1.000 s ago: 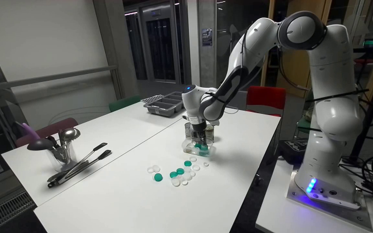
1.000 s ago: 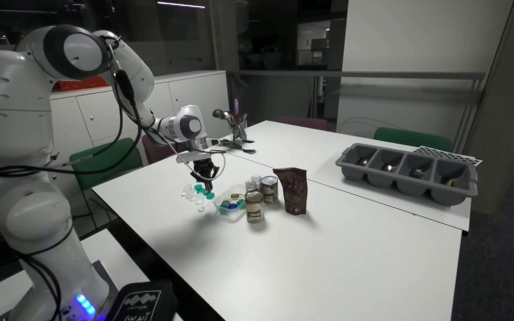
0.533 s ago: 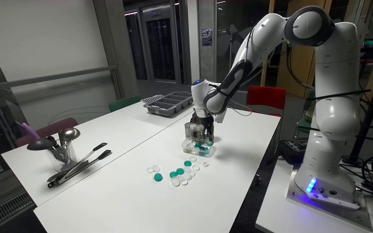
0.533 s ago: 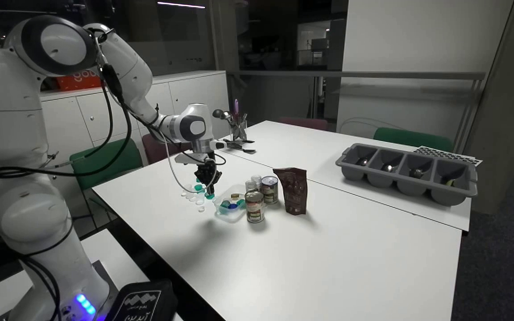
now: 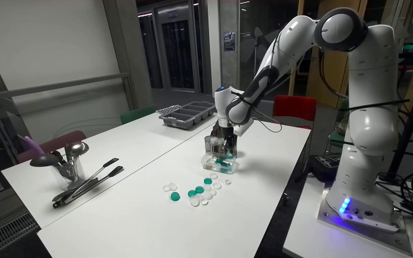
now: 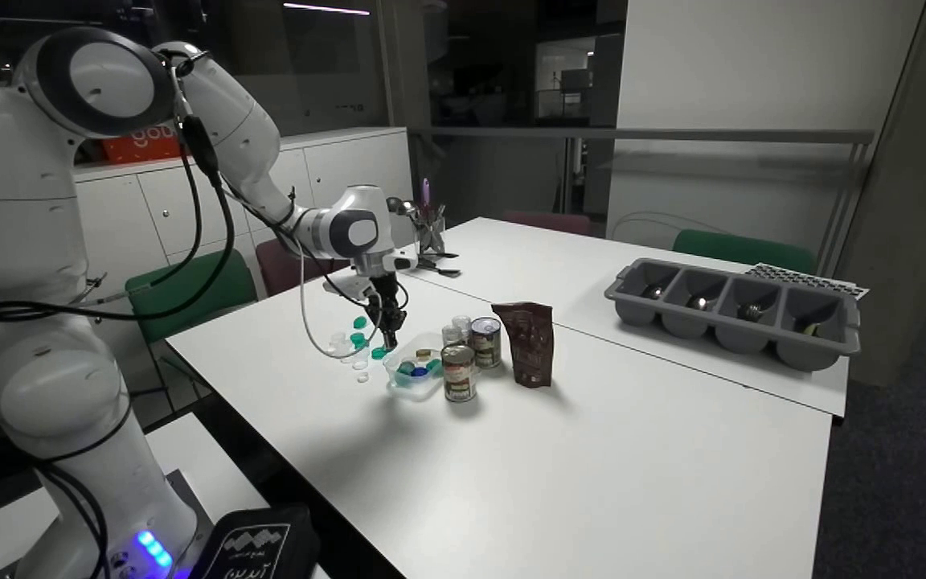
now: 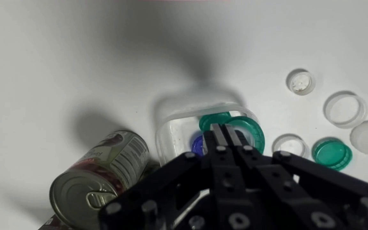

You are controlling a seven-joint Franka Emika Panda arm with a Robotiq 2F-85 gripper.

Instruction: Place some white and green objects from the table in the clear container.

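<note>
Hanging jaws: closed to a thin slit; they seem to pinch a green cap point(image 7: 256, 130) by its rim, probably for dropping it.
Clear container point(image 7: 180, 134): just below them, to catch; a blue cap point(image 7: 197, 146) is inside.
Can point(image 7: 107, 171): upright just beside it; barcode visible, other print blurred.
Loose caps point(image 5: 199, 189): white and green, on the worktop point(image 5: 138, 225), not yet collected.
Orange box point(image 6: 130, 147): on the far cupboard point(image 6: 358, 170); letters partly hidden, perhaps "you".

The white table point(image 6: 632, 466) carries green and white caps point(image 5: 199, 190), a clear container point(image 6: 415, 389), cans point(image 6: 459, 375), a pouch point(image 6: 530, 344) and a tray point(image 6: 736, 337).
</note>
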